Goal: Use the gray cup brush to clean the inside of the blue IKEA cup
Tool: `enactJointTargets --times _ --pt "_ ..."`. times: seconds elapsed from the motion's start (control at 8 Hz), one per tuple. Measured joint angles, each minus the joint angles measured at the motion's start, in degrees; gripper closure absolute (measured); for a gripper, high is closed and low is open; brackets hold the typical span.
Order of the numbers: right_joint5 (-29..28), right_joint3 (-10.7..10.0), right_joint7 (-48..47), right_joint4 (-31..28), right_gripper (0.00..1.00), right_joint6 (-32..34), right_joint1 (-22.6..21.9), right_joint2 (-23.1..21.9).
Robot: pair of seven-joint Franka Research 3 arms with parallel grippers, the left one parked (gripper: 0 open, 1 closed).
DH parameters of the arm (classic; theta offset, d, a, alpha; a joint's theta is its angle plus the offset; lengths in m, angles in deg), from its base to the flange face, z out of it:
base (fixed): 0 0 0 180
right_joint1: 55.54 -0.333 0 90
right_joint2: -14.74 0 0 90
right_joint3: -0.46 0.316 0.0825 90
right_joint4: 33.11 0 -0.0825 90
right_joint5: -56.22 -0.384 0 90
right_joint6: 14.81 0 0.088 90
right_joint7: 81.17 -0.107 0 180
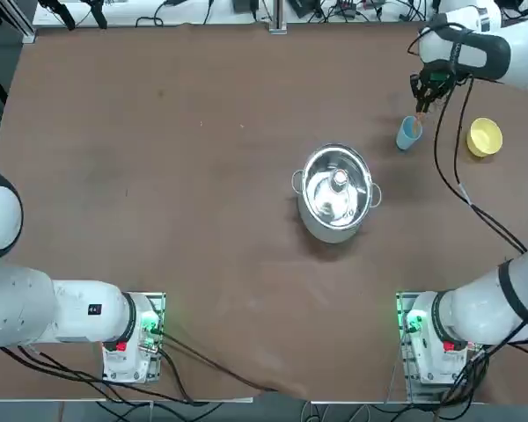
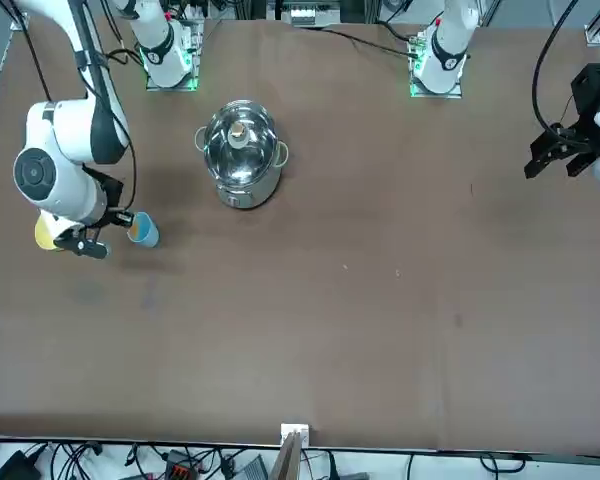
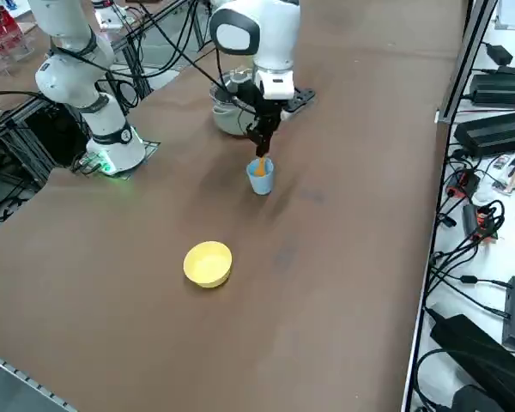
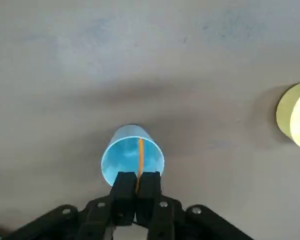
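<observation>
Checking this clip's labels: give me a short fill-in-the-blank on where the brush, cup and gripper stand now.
1. The right gripper is shut on the ____.
2. The brush reaches down into the blue ____.
3. The cup stands ____ on the table.
4. The yellow bowl lies ____ the cup, not touching it.

Missing words: brush; cup; upright; apart from

1. No text, label, brand, number or sign could be read anywhere in the four views — not on the table, nor on the arms.
2. The blue IKEA cup [image 4: 132, 156], just below the right gripper [image 4: 136, 186], showed no readable mark — its plastic looked plain.
</observation>
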Motion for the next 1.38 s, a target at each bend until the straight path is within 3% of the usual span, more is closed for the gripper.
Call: enactJointTargets --times 0.38,1.0,1.38 --pt "0.0 0.2 -3.7 0.1 0.96 0.2 -2.5 0.3" --pt "0.0 -0.3 -4.0 1.1 0.96 6.5 -2.5 0.0" --pt "0.1 -0.9 -4.0 1.8 0.96 6.9 -1.8 0.5"
